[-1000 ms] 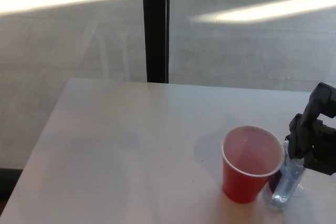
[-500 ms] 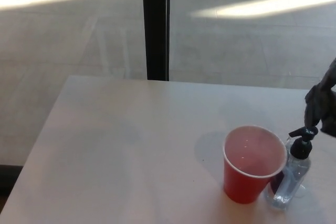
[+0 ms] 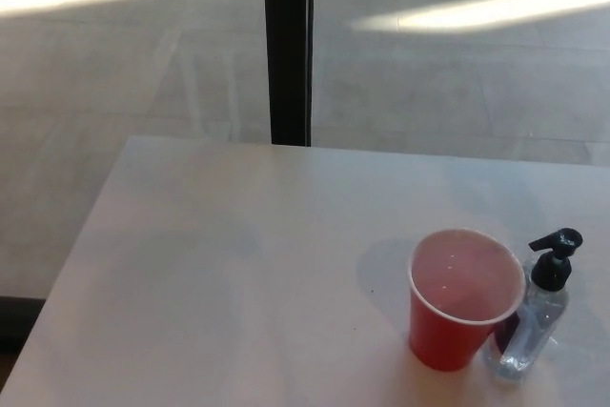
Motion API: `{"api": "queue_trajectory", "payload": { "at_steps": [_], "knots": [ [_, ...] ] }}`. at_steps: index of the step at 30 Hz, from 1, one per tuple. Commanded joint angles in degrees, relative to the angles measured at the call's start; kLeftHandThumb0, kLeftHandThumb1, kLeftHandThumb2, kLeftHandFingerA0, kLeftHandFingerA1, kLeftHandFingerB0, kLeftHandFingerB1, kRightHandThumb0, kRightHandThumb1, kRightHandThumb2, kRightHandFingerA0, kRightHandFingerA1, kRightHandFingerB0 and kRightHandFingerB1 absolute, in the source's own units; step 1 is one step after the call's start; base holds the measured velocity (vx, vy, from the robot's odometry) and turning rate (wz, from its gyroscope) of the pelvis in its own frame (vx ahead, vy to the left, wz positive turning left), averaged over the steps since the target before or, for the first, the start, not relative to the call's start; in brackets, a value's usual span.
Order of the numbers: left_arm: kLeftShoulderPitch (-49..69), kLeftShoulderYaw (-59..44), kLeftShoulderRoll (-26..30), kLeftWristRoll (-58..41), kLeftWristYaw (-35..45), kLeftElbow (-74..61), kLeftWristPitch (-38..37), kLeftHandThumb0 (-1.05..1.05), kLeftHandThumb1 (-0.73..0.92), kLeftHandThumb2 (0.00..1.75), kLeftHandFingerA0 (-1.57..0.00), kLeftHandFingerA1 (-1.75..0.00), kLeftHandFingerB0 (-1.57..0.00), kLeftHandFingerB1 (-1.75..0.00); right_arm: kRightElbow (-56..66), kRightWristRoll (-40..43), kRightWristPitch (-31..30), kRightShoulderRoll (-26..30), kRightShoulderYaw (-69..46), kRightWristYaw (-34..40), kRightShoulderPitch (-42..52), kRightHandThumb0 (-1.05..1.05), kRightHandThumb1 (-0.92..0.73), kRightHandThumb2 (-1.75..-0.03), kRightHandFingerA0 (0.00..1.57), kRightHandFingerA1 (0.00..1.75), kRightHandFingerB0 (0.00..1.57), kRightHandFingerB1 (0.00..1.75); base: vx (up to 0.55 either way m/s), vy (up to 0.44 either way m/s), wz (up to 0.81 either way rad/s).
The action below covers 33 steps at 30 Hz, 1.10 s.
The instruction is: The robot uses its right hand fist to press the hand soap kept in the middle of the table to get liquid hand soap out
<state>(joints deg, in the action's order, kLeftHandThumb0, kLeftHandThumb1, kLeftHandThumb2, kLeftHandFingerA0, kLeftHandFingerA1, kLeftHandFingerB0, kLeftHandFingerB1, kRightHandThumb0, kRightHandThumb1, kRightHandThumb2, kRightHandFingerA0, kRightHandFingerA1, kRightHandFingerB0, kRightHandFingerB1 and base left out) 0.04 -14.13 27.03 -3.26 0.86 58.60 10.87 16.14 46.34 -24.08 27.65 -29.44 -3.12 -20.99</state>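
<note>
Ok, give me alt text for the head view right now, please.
A red cup stands on a pale table with a clear soap bottle, black pump on top, touching or nearly touching its right side. No robot hand is in view; a dark post stands behind the table.

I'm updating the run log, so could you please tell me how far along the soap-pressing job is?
The press itself looks finished: a second ago the right hand sat on the pump, and now neither hand is in view. The soap bottle stands upright, its black pump head risen, beside the red cup. Nothing is in hand. Whether any soap came out cannot be seen.
</note>
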Motion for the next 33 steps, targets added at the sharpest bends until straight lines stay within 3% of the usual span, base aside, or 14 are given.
{"api": "queue_trajectory", "payload": {
  "at_steps": [1, 3, 6, 9, 11, 12, 14, 16, 17, 21, 24, 25, 27, 33],
  "knots": [
    [1.0, 0.1, 1.8, 0.9, -0.3, 1.5, 0.3, -0.32, 0.51, 1.08, -0.71, -0.84, -0.59, -0.78, -6.0, 13.9, -13.5, 8.6, -25.3, 11.2, 9.1, -0.33, -0.23, -1.18, 1.41, 1.47, 1.07, 1.22, 0.00, 0.000, 0.00],
    [1.3, 0.2, 1.9, 0.8, 0.0, 0.9, 0.3, -0.32, 0.51, 1.09, -0.70, -0.84, -0.58, -0.77, -7.4, 13.9, -13.3, 7.6, -27.2, 13.1, 10.2, -0.28, -0.24, -1.18, 1.41, 1.44, 1.08, 1.21, 0.00, 0.000, 0.00],
    [1.3, -0.2, 1.7, 0.5, -0.1, 1.4, 0.3, -0.30, 0.58, 0.94, -0.67, -0.84, -0.51, -0.74, -13.1, 7.1, -8.5, 3.2, -31.5, 15.9, 15.1, -0.33, -0.06, -1.59, 1.26, 1.66, 1.04, 1.47, 0.00, 0.000, 0.00],
    [1.4, 0.3, 1.7, 0.9, -0.3, 1.2, 0.5, -0.32, 0.51, 1.08, -0.68, -0.82, -0.57, -0.77, -22.0, 3.8, -4.9, -0.5, -36.5, 24.0, 17.1, -0.46, -0.25, -1.49, 1.28, 1.74, 1.03, 1.54, 0.00, 0.000, 0.00],
    [1.0, 0.0, 1.6, 0.7, -0.4, 2.2, 0.1, -0.32, 0.51, 1.08, -0.67, -0.82, -0.56, -0.76, -25.9, 1.8, -2.1, -2.6, -37.8, 25.4, 19.3, -0.46, -0.48, -1.34, 1.54, 1.59, 1.12, 1.34, 0.00, 0.000, 0.00],
    [1.1, 0.0, 1.6, 0.6, -0.3, 2.0, 0.1, -0.32, 0.51, 1.08, -0.68, -0.83, -0.57, -0.77, -26.7, 0.9, -1.5, -4.1, -38.3, 26.7, 20.7, -0.44, -0.33, -1.58, 1.35, 1.75, 0.87, 1.60, 0.00, 0.000, 0.00],
    [1.4, -0.3, 1.4, 0.4, -0.3, 1.7, 0.0, -0.31, 0.51, 1.09, -0.68, -0.83, -0.57, -0.76, -30.5, -0.2, 0.1, -5.2, -39.0, 29.0, 21.1, -0.63, -0.48, -1.26, 1.57, 1.63, 0.95, 1.25, 0.00, 0.000, 0.00],
    [1.6, -0.3, 1.4, 0.3, -0.3, 1.3, 0.1, -0.31, 0.51, 1.09, -0.68, -0.83, -0.57, -0.76, -33.2, 0.0, 0.4, -5.7, -39.7, 30.4, 21.3, -0.63, -0.48, -1.26, 1.57, 1.63, 0.95, 1.25, 0.00, 0.000, 0.00],
    [1.8, -0.4, 1.7, 0.2, 0.1, 1.1, -0.1, -0.31, 0.52, 1.09, -0.68, -0.83, -0.57, -0.77, -34.4, -1.0, 0.5, -6.3, -39.1, 30.9, 21.7, -0.53, -0.48, -1.28, 1.44, 1.75, 0.78, 1.58, 0.00, 0.000, 0.00],
    [1.6, -0.8, 1.6, -0.2, -0.1, 0.5, 0.9, -0.30, 0.52, 1.09, -0.65, -0.81, -0.55, -0.76, -36.7, -4.0, 1.6, -8.7, -36.6, 28.4, 25.1, -0.47, -0.33, -1.46, 1.40, 1.73, 0.87, 1.55, 0.00, 0.000, 0.00],
    [2.2, -0.5, 1.5, 0.1, 0.2, -0.5, 0.4, -0.30, 0.52, 1.09, -0.67, -0.82, -0.56, -0.76, -38.3, -9.2, 2.5, -9.6, -30.8, 25.7, 28.2, -0.43, -0.38, -1.45, 1.24, 1.70, 0.92, 1.31, 0.00, 0.000, 0.00],
    [1.2, -0.5, 1.4, 0.3, -0.6, 1.5, 0.0, -0.30, 0.57, 0.93, -0.69, -0.86, -0.55, -0.76, -39.7, -10.7, 4.2, -10.6, -28.5, 23.4, 29.3, -0.46, -0.45, -1.21, 1.48, 1.49, 0.88, 1.00, 0.00, 0.000, 0.00],
    [1.2, -0.6, 1.4, 0.1, -0.3, 1.8, -0.4, -0.30, 0.56, 0.95, -0.69, -0.85, -0.56, -0.77, -39.7, -10.3, 5.1, -12.3, -27.5, 22.8, 29.9, -0.40, -0.34, -1.27, 1.24, 1.64, 0.78, 0.96, 0.00, 0.000, 0.00],
    [1.7, -1.5, 0.9, -0.6, -0.3, 1.4, 0.5, -0.27, 0.56, 0.98, -0.62, -0.81, -0.49, -0.72, -42.5, -9.5, 4.9, -11.8, -25.1, 18.4, 30.5, -0.46, -0.34, -1.05, 1.47, 1.47, 1.08, 1.22, 0.00, 0.000, 0.00]
  ]
}}
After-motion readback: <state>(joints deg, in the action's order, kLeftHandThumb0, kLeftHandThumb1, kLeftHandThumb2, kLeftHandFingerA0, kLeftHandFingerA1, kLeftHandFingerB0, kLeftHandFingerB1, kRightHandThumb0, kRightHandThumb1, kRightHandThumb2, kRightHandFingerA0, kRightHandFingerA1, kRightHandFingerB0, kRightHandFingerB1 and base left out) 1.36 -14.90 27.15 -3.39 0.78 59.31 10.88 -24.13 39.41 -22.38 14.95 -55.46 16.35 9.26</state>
